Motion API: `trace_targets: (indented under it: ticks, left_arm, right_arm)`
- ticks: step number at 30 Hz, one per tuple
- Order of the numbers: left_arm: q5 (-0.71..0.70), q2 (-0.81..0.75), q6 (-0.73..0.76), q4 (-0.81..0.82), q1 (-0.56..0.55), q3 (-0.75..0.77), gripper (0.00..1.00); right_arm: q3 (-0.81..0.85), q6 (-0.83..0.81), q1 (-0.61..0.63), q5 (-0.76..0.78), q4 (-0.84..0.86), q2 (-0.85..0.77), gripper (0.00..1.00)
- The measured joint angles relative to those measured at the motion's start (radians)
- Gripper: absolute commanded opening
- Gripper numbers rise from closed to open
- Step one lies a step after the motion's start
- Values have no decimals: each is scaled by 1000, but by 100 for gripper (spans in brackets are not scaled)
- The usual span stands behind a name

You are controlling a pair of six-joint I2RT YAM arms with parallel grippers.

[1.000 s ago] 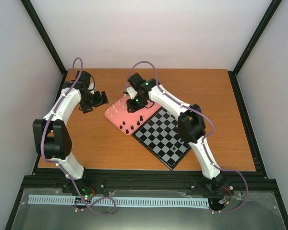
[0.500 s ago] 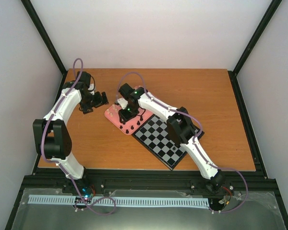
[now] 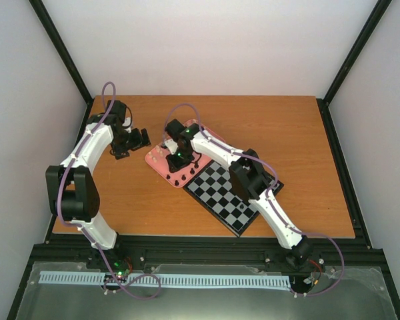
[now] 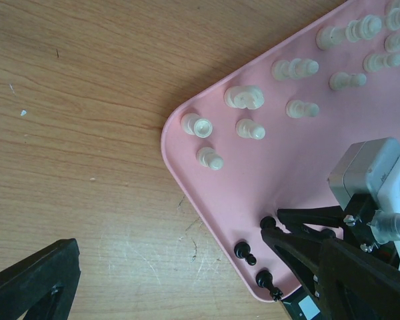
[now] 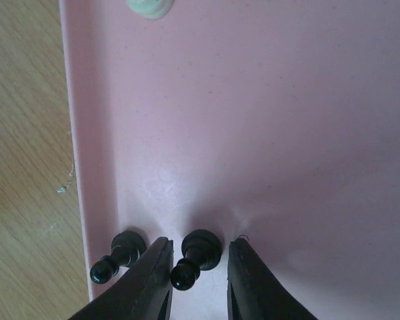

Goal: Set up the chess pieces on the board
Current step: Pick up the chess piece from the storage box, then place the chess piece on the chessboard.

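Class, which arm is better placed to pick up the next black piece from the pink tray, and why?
Right. The right arm has its jaws astride a small black pawn on the pink rounded tray, not yet touching. The left arm hangs over the wooden table beside it.

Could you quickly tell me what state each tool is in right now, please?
Left tool: open, holding nothing.
Right tool: straddles a black pawn standing on the pink tray; it does not grip it yet.
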Motion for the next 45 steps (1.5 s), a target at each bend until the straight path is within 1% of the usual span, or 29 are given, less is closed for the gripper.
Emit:
trace_targets:
  ticks: [4,6,14,21,24,26,29,34,39,45]
  left_arm:
    - [0,0,0,0,0,0,100]
    - [0,0,0,0,0,0,100]
    - [1,0,0,1,0,-2,100]
    - [5,0,0,2,0,-2,100]
    - [5,0,0,1,0,-2,100]
    - [5,0,0,2,0,-2,100]
    - [8,0,0,2,0,-2,100]
    - [12,0,0,2,0,-2,100]
    - [16,0,0,4,0,-2,100]
    - [18,0,-1,5,0,-2,100]
  right_arm:
    - [1,1,0,7,0,0,12]
    - [2,3,0,7,0,0,9]
    - [4,0,0,16,0,0,6]
    - [8,-1,-2,82,-17,-18,6]
    - [7,0,-9,104,-41,-66,6]
    - [-24,-1,-14,120,-47,-130,6]
    - [-140,-2,-25,149,-48,-284,6]
    - [-416,-2,-42,189,-61,-563,6]
    - [-719,15,-51,192,-90,-758,6]
    - [-1039,70,-50,175,-113,-960,6]
